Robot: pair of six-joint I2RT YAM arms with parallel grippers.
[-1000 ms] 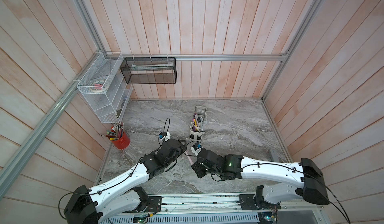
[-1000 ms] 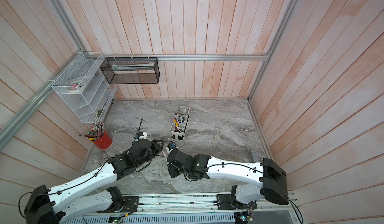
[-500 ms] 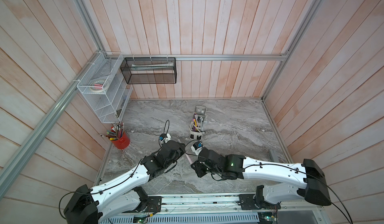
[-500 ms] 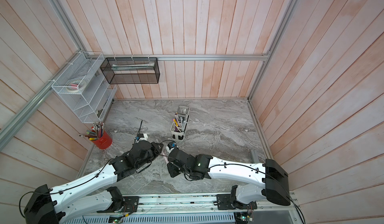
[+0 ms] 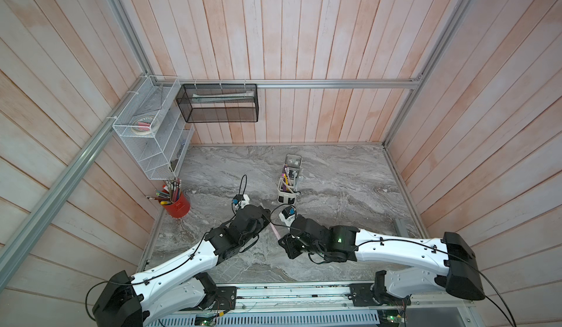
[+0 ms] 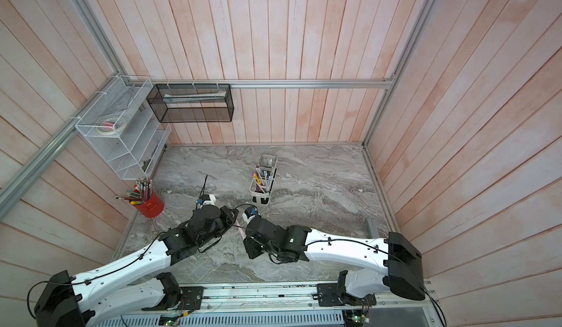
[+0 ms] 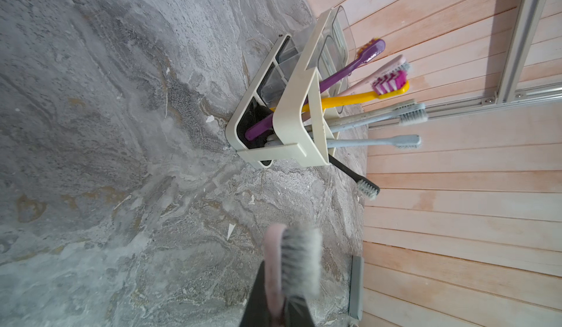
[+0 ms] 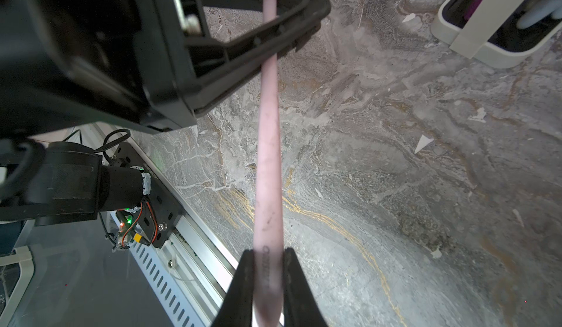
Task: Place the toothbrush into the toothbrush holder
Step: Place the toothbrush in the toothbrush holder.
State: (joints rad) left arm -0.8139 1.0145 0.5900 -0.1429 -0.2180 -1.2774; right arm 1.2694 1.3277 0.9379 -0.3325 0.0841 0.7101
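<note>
Right wrist view: left claw [image 8: 273,46] and right claw [image 8: 267,280] both grip the pink toothbrush [image 8: 267,146], likely mid-handover; next, one must release, toward the holder [image 5: 286,188] at 1 o'clock.

A line of dark print runs along the handle of the pink toothbrush [image 8: 267,158], where the fingers [image 8: 293,280] of the right gripper [image 8: 267,254] pinch it. The letters are too blurred to read, and no other writing is legible.

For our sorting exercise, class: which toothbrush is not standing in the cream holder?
The pale pink toothbrush: the left hand and right hand both grip it, clear of the toothbrush holder, where the other brushes stand.
</note>
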